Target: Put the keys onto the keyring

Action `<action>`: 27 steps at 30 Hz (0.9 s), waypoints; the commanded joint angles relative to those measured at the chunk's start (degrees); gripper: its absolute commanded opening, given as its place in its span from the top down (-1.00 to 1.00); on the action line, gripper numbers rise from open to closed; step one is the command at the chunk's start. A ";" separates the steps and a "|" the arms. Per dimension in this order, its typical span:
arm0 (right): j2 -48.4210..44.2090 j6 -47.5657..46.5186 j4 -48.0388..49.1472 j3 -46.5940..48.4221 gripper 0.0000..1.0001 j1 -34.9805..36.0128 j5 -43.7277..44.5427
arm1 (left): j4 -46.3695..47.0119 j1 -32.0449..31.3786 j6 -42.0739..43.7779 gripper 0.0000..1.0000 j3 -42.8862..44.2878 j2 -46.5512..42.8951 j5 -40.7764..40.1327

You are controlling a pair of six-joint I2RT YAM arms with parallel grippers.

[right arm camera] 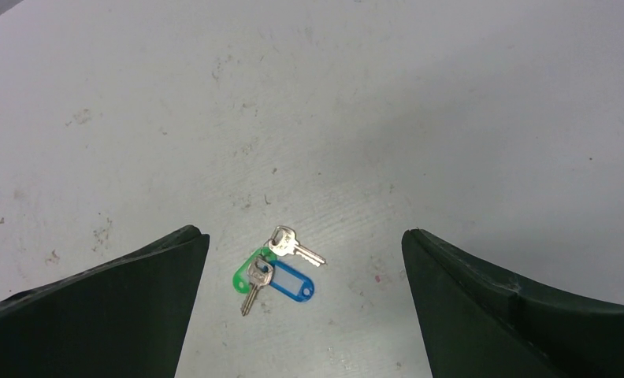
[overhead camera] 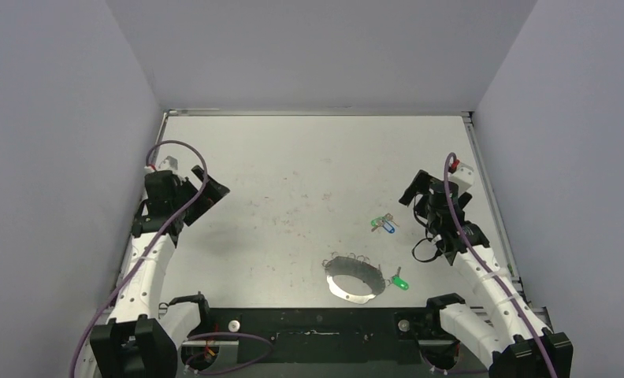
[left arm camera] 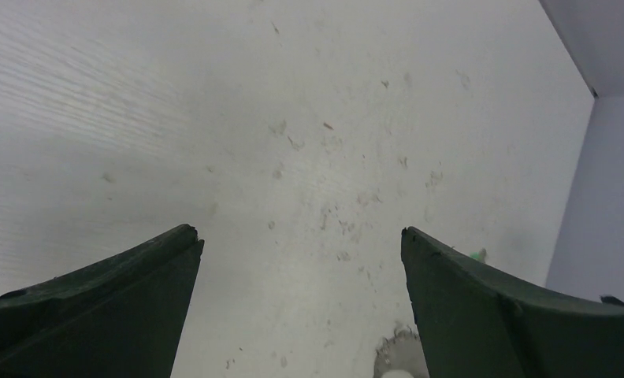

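Note:
Two small silver keys (right arm camera: 284,244), one with a blue tag (right arm camera: 295,283) and one with a green tag (right arm camera: 243,276), lie together on the table right of centre (overhead camera: 384,225). My right gripper (right arm camera: 302,235) hovers open above them, with the keys well below its fingertips and off to their left; it holds nothing. The keyring (overhead camera: 354,263), a silver-grey hoop with small wire loops on its rim, lies near the front edge. Another green-tagged key (overhead camera: 401,283) rests at its right side. My left gripper (left arm camera: 301,236) is open and empty over bare table at the left (overhead camera: 205,195); only an edge of the keyring (left arm camera: 395,356) shows there.
The grey, scuffed table (overhead camera: 293,173) is enclosed by pale walls on the left, back and right. A metal rail (overhead camera: 490,205) runs along the right edge. Both arm bases (overhead camera: 309,327) and purple cables sit at the near edge.

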 commanded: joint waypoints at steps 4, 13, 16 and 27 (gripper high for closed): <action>1.13 2.83 -10.57 1.71 -1.00 -0.54 -6.60 | 12.26 -0.48 -8.53 -0.94 -7.65 4.84 26.47; 2.98 7.82 -11.34 -4.18 -1.00 -0.54 -16.09 | 2.86 -22.73 0.87 -0.95 0.22 11.24 6.64; 2.43 8.99 -14.00 -4.28 -1.00 -0.58 -16.43 | -5.28 -32.87 4.80 -0.94 6.20 15.72 -8.05; -2.83 8.39 -27.60 -5.26 -1.00 -0.21 -24.45 | -9.74 -41.48 2.68 -0.94 4.46 12.61 -32.74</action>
